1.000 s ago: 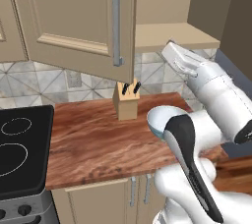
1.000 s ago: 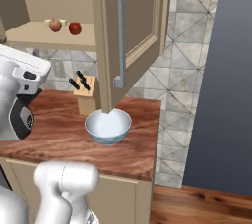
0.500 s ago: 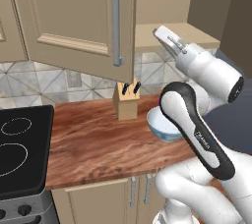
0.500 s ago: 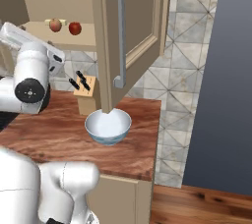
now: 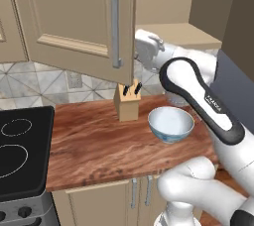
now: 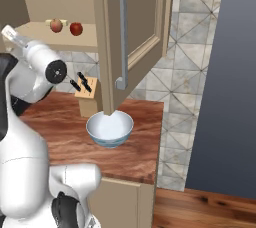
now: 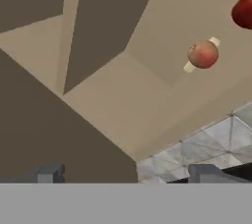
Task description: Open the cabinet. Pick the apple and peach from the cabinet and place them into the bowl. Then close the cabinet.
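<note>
Hand view looks up into the open cabinet (image 7: 123,95), where the peach (image 7: 203,54) sits on the shelf with the apple (image 7: 243,11) just beside it at the frame's edge. The end effector (image 7: 125,175) is spread wide and carries nothing, its 2 tips well apart from both fruits.

The risk, as I judge it, lies in the approach: the fruits sit off to one side of the hand's line, so a straight reach would close on air or nudge the peach (round, free to roll) along the shelf and into the apple. The open door (image 6: 117,42) hangs over the bowl (image 6: 110,128), so a swing of the arm near it could also knock it.

Right base view shows both fruits on the shelf above the knife block (image 6: 86,92), with the bowl on the table (image 6: 135,147) below. Left base view hides the fruits behind the door (image 5: 79,22) but shows the bowl (image 5: 170,124) just beside the knife block (image 5: 128,103).
</note>
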{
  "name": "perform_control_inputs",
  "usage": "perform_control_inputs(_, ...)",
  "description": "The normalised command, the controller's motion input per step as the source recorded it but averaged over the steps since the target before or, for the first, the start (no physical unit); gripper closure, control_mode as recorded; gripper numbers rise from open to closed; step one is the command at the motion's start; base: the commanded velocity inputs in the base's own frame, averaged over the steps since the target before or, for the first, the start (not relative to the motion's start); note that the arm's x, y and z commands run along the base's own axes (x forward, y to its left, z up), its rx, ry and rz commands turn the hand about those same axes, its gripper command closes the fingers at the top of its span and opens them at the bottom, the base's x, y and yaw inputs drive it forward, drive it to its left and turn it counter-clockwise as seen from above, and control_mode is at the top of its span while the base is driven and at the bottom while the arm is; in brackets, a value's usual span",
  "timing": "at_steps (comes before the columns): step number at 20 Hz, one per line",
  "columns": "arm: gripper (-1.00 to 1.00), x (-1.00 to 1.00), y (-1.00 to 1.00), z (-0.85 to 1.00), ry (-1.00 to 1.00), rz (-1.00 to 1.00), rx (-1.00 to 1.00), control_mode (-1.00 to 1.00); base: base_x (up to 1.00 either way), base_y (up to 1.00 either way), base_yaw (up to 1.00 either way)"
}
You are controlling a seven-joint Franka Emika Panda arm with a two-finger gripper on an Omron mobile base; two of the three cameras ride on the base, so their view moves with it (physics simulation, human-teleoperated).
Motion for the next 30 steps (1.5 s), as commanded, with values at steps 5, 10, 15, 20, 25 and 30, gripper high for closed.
perform_control_inputs(5, -1.00, 0.06, 1.00, -0.32, 0.18, 0.39, 0.00, -1.00, 0.00, 0.00, 0.00)
perform_control_inputs(10, -1.00, -0.05, 1.00, -0.13, 0.10, 0.35, -0.04, -1.00, 0.00, 0.00, 0.00)
perform_control_inputs(15, -1.00, -0.17, 1.00, -0.10, 0.01, 0.23, -0.07, -1.00, 0.00, 0.00, 0.00)
perform_control_inputs(20, -1.00, -0.12, 0.88, 0.00, 0.00, 0.08, -0.01, -1.00, 0.00, 0.00, 0.00)
perform_control_inputs(25, -1.00, 0.00, -0.01, 0.01, -0.01, 0.00, 0.00, -1.00, 0.00, 0.00, 0.00)
perform_control_inputs(30, -1.00, -0.05, -0.64, 0.31, -0.09, 0.00, -0.13, -1.00, 0.00, 0.00, 0.00)
